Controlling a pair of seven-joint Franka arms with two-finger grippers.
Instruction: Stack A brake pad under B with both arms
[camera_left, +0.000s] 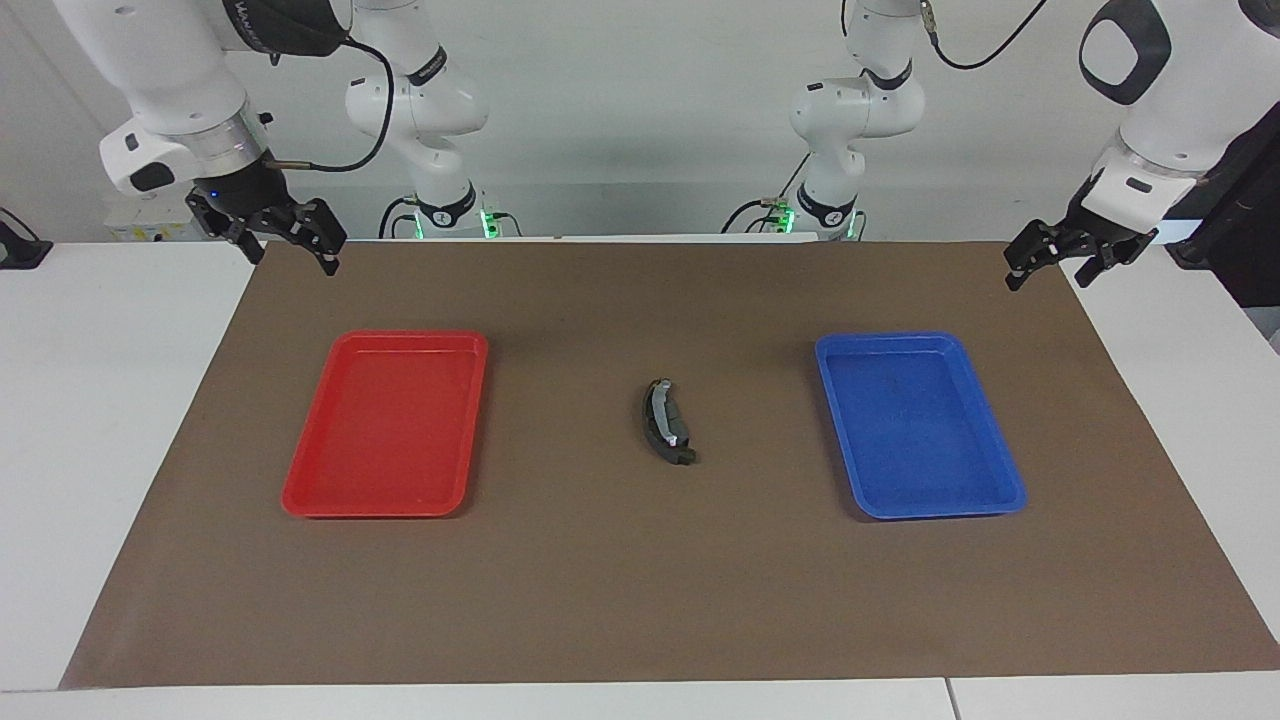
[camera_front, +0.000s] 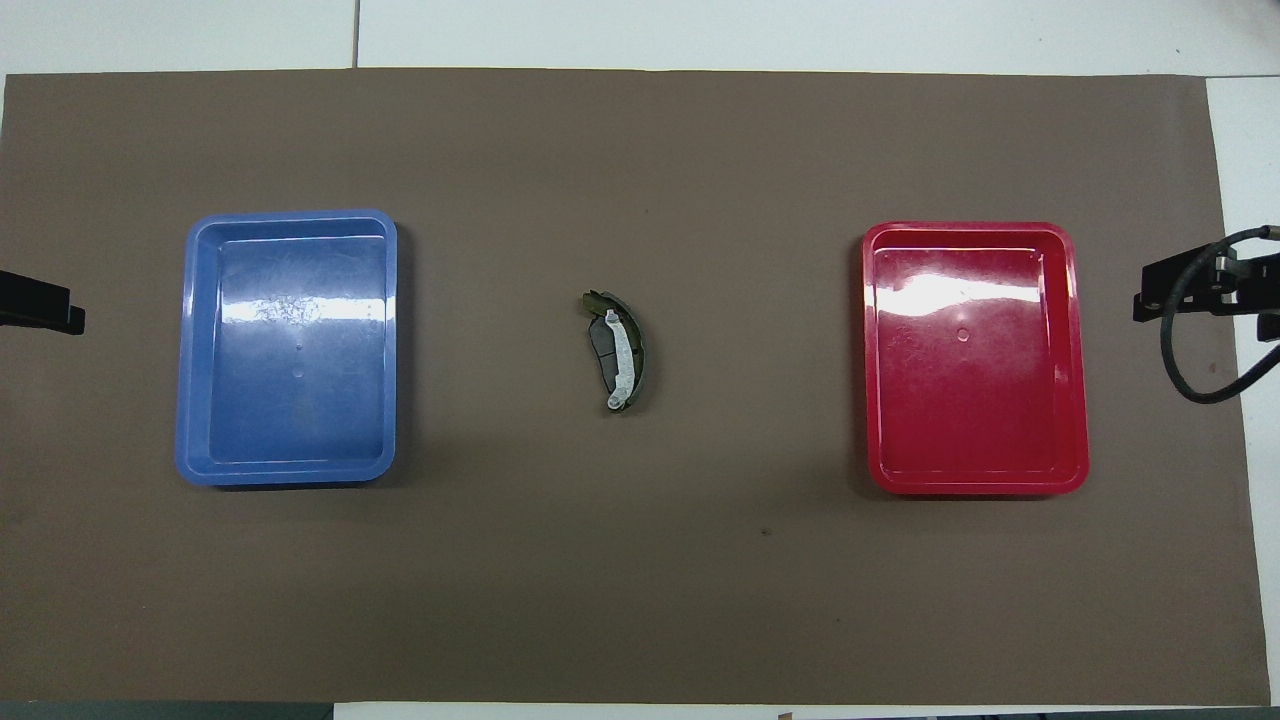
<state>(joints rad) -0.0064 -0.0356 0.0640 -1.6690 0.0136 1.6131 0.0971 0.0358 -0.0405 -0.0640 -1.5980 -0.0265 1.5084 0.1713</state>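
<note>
Short dark-grey A brake pad (camera_front: 602, 345) lying under long crescent B (camera_front: 627, 350) mid-mat between my red tray (camera_left: 300, 497) and blue tray (camera_left: 1000, 497), I'm holding left gripper (camera_left: 1050, 268) and right gripper (camera_left: 282, 242) aloft over the mat's corners, jaws spread, empty.

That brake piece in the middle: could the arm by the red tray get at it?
Probably yes. The brake piece lies alone on the mat between both trays, uncovered, and the right gripper hangs empty, jaws open.
</note>
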